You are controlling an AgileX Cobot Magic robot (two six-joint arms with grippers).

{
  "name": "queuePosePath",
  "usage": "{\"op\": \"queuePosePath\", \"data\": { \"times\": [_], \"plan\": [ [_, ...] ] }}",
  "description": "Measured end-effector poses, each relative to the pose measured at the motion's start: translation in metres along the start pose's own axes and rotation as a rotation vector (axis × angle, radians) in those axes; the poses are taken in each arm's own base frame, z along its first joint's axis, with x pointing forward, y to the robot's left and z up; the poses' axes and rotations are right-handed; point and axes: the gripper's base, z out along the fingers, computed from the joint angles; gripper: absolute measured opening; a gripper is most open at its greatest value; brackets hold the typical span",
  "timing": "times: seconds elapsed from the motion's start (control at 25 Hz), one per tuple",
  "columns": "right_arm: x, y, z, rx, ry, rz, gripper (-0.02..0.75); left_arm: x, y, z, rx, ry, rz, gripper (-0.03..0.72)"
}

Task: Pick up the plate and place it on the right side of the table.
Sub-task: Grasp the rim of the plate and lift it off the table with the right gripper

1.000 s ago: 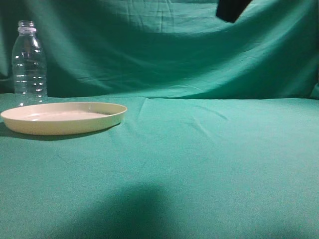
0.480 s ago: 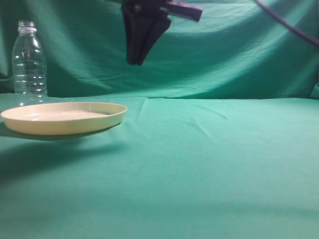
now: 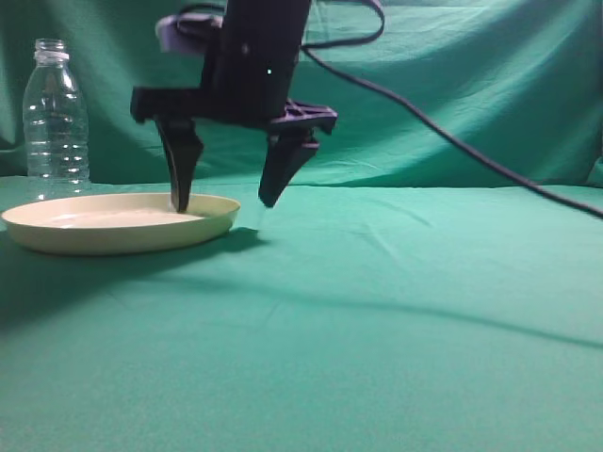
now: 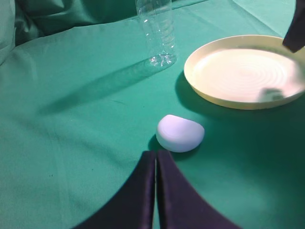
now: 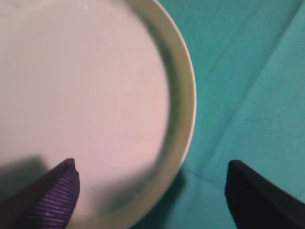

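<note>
The cream-yellow plate [image 3: 118, 222] lies on the teal table [image 3: 396, 311] at the left; it also shows in the left wrist view [image 4: 245, 71] and fills the right wrist view [image 5: 86, 95]. My right gripper [image 3: 224, 200] is open and straddles the plate's right rim: one finger is over the plate's inside, the other over the cloth outside. In the right wrist view the gripper [image 5: 151, 167] has the rim between its jaws. My left gripper [image 4: 156, 153] is shut and empty, low over the cloth, apart from the plate.
A clear plastic bottle [image 3: 55, 118] stands upright behind the plate's left end, also in the left wrist view [image 4: 157, 31]. A small white rounded object [image 4: 180, 133] lies on the cloth just ahead of the left gripper. A draped green backdrop [image 3: 452, 94] closes the back.
My right gripper has come in from the upper right, moved left and down, opened, and now straddles the plate's right rim. The plate and bottle have not moved.
</note>
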Motion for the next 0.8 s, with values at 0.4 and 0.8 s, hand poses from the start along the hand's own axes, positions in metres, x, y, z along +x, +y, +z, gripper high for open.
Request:
{"op": "queuePosePath", "data": {
  "times": [0.4, 0.8],
  "plan": [
    [0.005, -0.002, 0.037, 0.023, 0.006, -0.023, 0.474, 0.000, 0.000, 0.000, 0.000, 0.000, 0.000, 0.000],
    [-0.005, -0.005, 0.026, 0.093, 0.010, -0.003, 0.032, 0.000, 0.000, 0.000, 0.000, 0.000, 0.000, 0.000]
  ]
}}
